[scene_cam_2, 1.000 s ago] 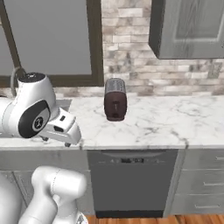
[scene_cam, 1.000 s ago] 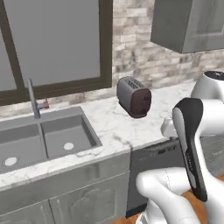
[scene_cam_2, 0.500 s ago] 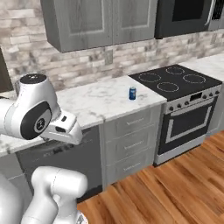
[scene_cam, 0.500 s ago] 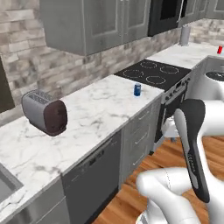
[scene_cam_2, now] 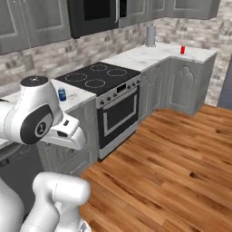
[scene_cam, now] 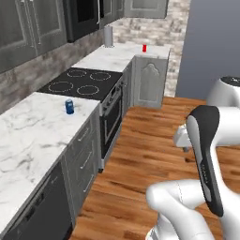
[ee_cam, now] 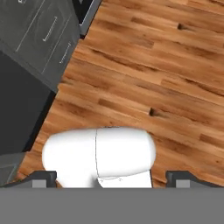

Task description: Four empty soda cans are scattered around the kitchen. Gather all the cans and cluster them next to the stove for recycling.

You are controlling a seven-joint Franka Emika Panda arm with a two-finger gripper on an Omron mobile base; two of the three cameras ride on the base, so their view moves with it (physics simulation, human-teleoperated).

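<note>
**Base views swing from the sink side to the stove: two cans now in sight**

Left base view showed you a sink and a toaster one second ago; half a second ago the stove came in just right of the middle; now the stove (scene_cam: 79,83) sits left of the middle and the wood floor (scene_cam: 150,145) opens beside it. The whole picture shifted, so it is the base that turned, not the things. For the task this is good, in my judgement: you now face the place where the cans must be gathered.

A blue can (scene_cam: 70,106) stands upright on the marble counter (scene_cam: 33,131), just beside the cooktop's near edge, so it probably already counts as placed. A red can (scene_cam_2: 182,49) stands well apart on the corner counter (scene_cam_2: 158,54), near a grey cylinder (scene_cam_2: 151,35). It is likely the next one to fetch.

In the hand view the two finger tips (ee_cam: 42,178) stand wide apart, holding nothing, above the floor.

Two more cans you cannot find here. The red can is too small to read any marking.
</note>
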